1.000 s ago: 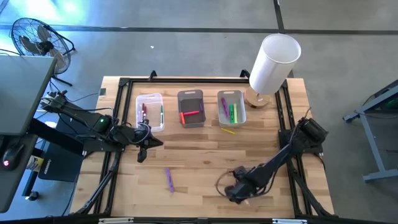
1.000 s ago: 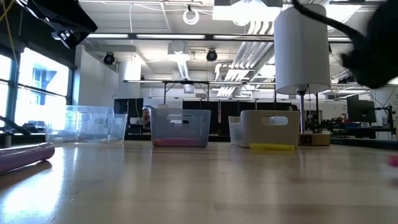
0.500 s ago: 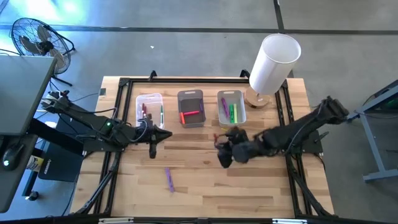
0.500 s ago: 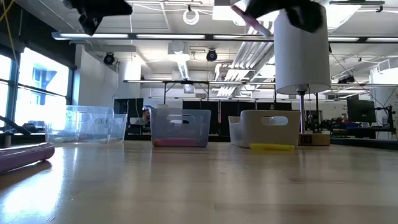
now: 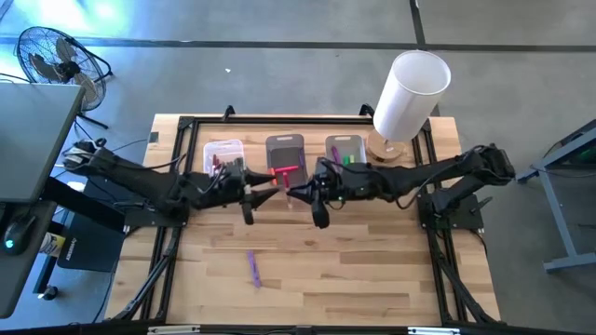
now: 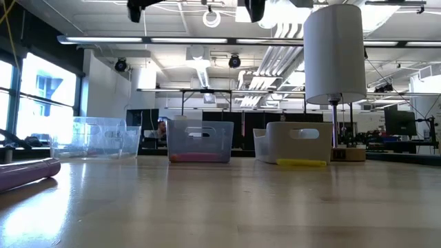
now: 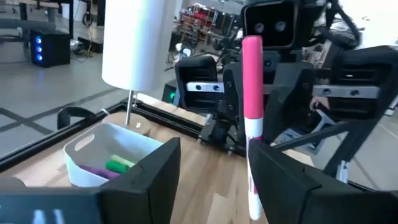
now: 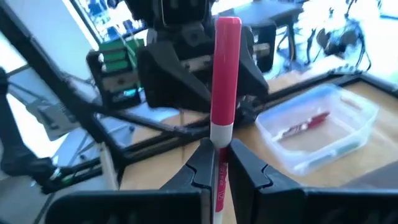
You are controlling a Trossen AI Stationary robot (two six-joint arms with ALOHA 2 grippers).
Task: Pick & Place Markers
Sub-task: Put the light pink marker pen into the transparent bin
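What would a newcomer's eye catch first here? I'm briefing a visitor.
The two arms meeting nose to nose above the grey bin at the table's middle: the right pincer is shut on a pink marker, held up before the open left pincer. A tall white cylinder stands at the far right corner.

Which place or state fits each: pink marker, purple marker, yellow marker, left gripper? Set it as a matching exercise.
1 pink marker
2 purple marker
3 yellow marker
4 left gripper

A open
B held by the right gripper
C lying on the table, far from the bins
D just in front of the white bin

Pairs: 1-B, 2-C, 3-D, 4-A
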